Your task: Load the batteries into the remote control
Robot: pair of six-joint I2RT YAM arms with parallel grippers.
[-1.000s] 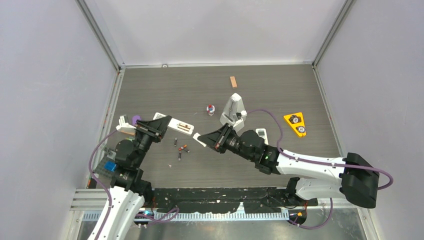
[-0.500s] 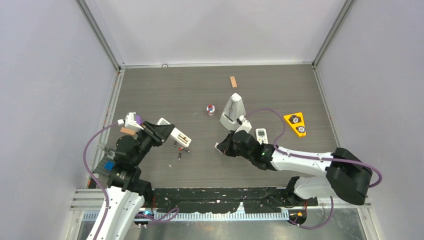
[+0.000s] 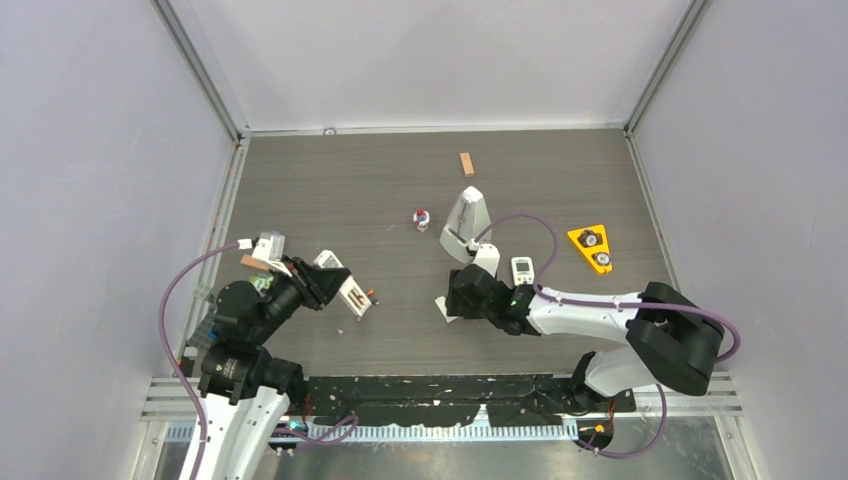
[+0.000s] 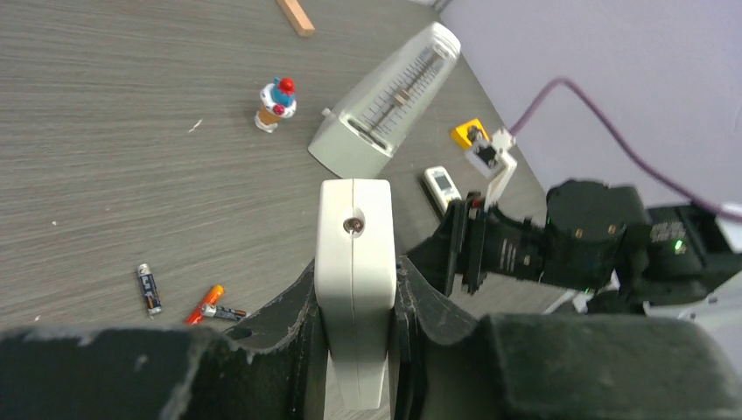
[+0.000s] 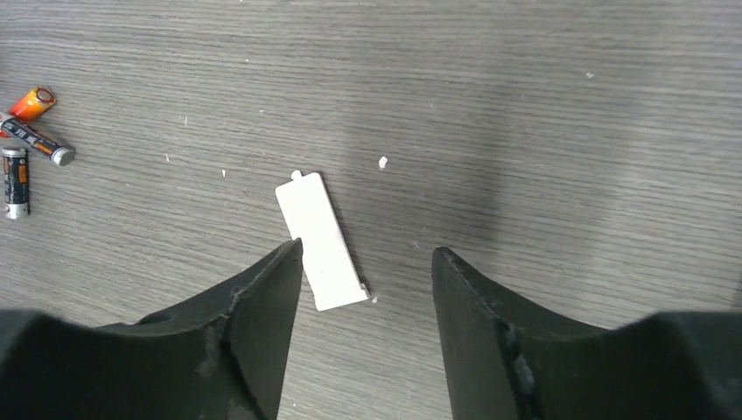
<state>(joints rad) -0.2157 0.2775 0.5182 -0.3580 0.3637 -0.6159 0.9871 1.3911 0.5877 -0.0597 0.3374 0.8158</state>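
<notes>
My left gripper (image 4: 356, 276) is shut on the remote control (image 4: 353, 229), a slim white bar standing on edge between the fingers; in the top view this gripper (image 3: 335, 281) holds the remote control (image 3: 352, 293) at the table's left. The remote's small white cover (image 5: 319, 241) lies flat on the table, just ahead of my right gripper (image 5: 367, 251), whose jaws stand open and empty. The cover (image 3: 441, 307) lies by the right gripper (image 3: 453, 299) near the table's middle. Four batteries (image 5: 33, 142) lie loose on the table, one orange, the others dark with silver ends, between the two arms (image 4: 206, 306).
A white metronome (image 3: 467, 222) stands behind the right arm, with a short white remote (image 3: 523, 270) beside it. A yellow triangular piece (image 3: 591, 247) lies at the right, a small red-and-white figure (image 3: 421, 218) mid-table, and a wooden block (image 3: 466, 163) at the back.
My right gripper has opened and let go of the white cover, which now lies on the table. Both arms have drawn back towards the near edge, the left still carrying the remote.
</notes>
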